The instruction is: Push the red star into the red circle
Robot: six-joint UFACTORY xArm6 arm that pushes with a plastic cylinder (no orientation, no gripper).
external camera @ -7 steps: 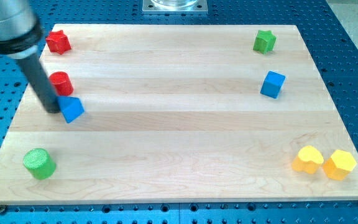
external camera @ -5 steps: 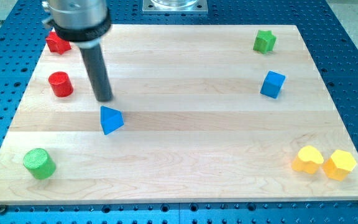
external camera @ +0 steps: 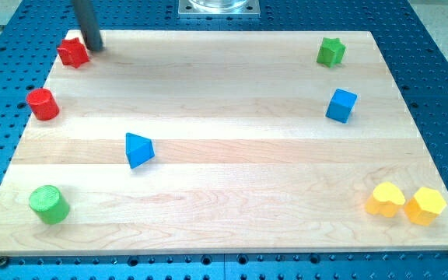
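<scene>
My tip (external camera: 93, 47) was seen just right of the red star (external camera: 72, 52), seemingly touching it, nothing held. The smooth red cylinder (external camera: 43, 103) stood below-left of the star, apart, on the pale wooden board (external camera: 232, 93).

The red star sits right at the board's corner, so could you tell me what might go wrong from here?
The red star lies close to the board's top-left edge, with my tip at its right, so a leftward push may slide it off. The red circle also hugs the left edge; a hard shove could knock it over the side.

lab bench | blue perforated base (external camera: 442, 70); wooden board (external camera: 232, 155); mounting plate (external camera: 218, 8)
</scene>
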